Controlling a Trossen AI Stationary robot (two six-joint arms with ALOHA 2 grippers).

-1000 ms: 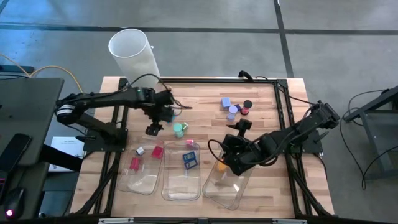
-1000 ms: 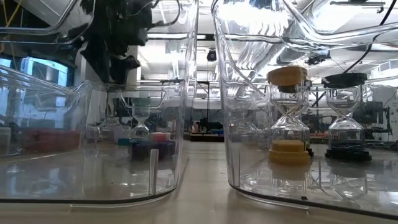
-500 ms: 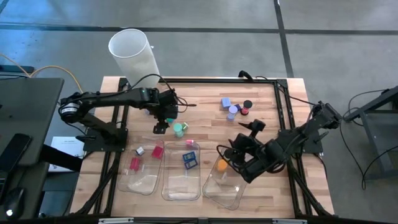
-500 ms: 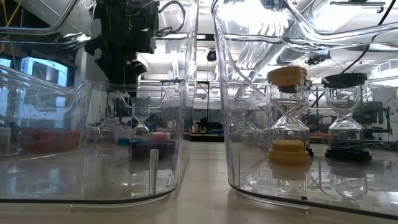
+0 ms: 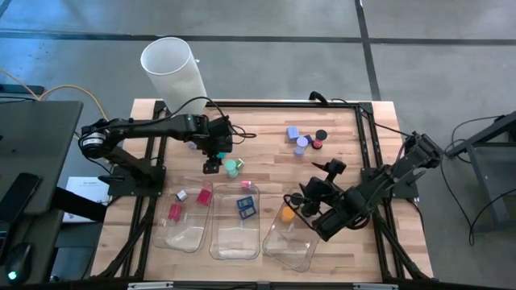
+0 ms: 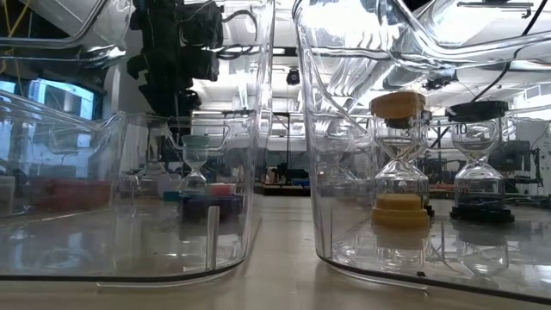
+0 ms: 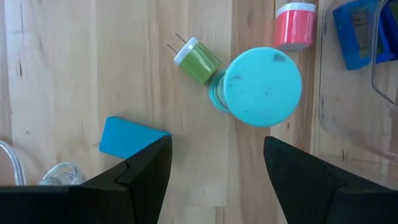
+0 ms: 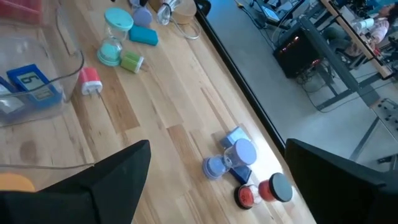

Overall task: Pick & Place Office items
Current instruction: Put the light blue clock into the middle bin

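Note:
The office items lie scattered. A teal hourglass (image 5: 232,167) stands upright on the wood, with a green plug (image 7: 198,59), a pink plug (image 7: 295,25) and a blue block (image 7: 127,138) close by. My left gripper (image 5: 212,165) hangs open, pointing down, just left of the hourglass (image 7: 261,87) and above the table. My right gripper (image 5: 313,184) is open and holds nothing. It is raised over the far end of the right tray (image 5: 284,246), where an orange hourglass (image 6: 399,159) and a black one (image 6: 478,159) stand.
A blue cube (image 8: 233,137), a purple hourglass (image 8: 239,152) and a red hourglass with black caps (image 8: 280,186) cluster at the far right. The left tray (image 5: 181,234) holds pink pieces and the middle tray (image 5: 234,242) blue blocks. A white cylinder (image 5: 171,68) stands far left.
My left gripper has moved toward the table's right edge, closer to the teal hourglass, sunk a little and rolled about its own line. My right gripper has swung toward the table's right edge and turned. Both have stayed open.

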